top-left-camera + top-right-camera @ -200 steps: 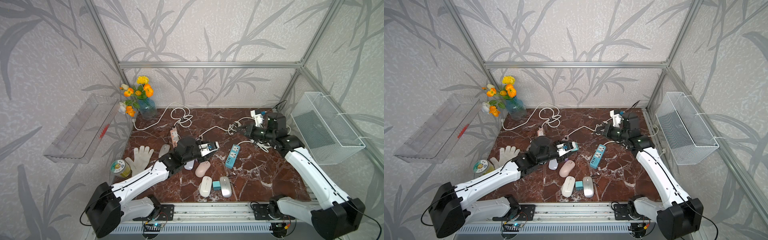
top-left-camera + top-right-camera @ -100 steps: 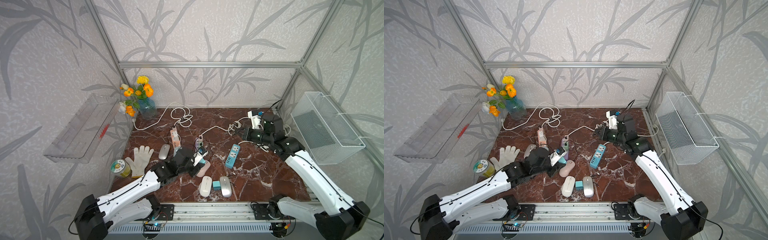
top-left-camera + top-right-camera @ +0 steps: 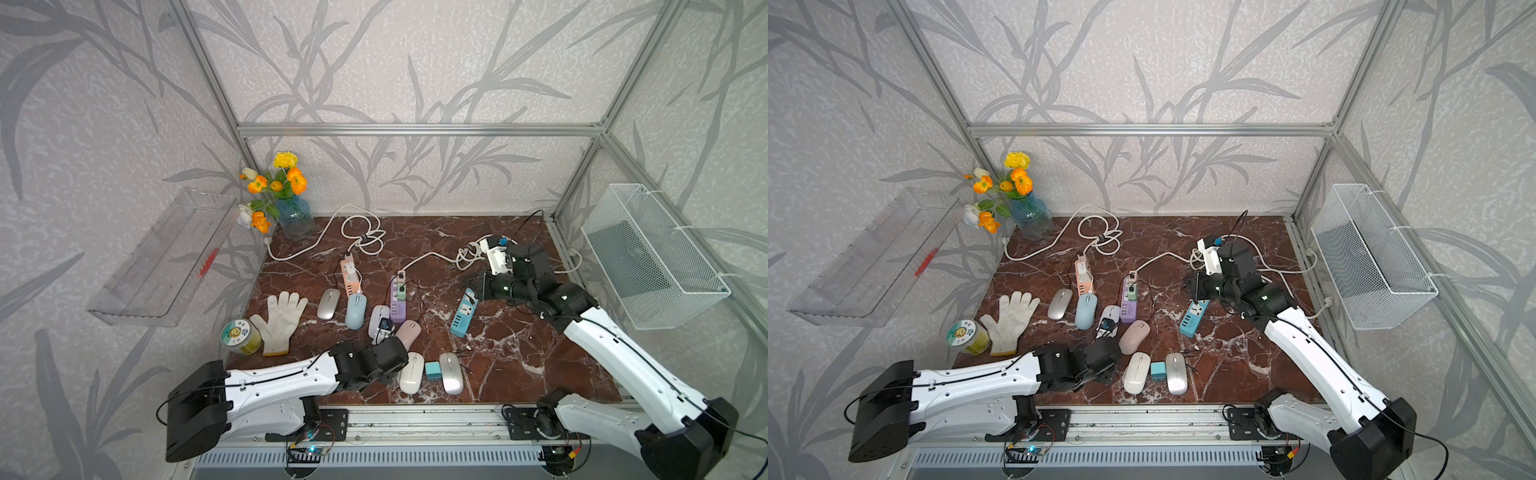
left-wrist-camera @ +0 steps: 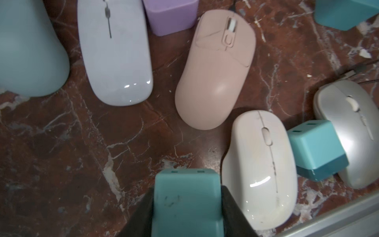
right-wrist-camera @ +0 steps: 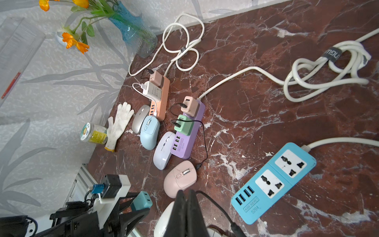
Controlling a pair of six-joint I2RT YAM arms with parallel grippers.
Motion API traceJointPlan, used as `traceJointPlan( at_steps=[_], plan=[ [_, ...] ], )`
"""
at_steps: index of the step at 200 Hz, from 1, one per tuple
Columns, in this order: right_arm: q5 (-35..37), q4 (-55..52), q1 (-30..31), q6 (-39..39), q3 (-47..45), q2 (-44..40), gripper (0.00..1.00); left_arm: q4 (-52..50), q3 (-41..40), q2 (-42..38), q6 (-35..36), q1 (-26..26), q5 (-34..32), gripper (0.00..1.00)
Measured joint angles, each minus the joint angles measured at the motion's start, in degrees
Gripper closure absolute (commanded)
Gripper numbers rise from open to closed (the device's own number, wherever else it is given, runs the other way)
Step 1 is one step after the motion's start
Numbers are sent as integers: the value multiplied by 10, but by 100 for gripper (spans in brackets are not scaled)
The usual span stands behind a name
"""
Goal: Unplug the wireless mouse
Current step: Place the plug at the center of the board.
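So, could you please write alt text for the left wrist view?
The left end effector grips a teal charger over a red marble tabletop. Beyond it lie a pink mouse, a lavender mouse, and a cream mouse beside a second teal charger and a silver mouse.

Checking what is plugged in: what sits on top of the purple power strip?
Two plug adapters stand on the purple power strip: a peach adapter nearest its white cord, then a green adapter, each with a black cable plugged in. The sockets beneath them are covered.
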Motion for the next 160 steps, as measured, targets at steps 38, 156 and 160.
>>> traceJointPlan(
  at_steps=[38, 156, 160],
  plan=[
    [-1, -4, 10, -2, -7, -7, 100, 43, -23, 32, -33, 0, 9, 81],
    [-16, -12, 115, -1, -33, 27, 100, 34, -30, -20, -61, 0, -21, 0],
    [-18, -11, 121, 0, -35, 31, 100, 25, -29, -30, -62, 0, -29, 0]
  ],
)
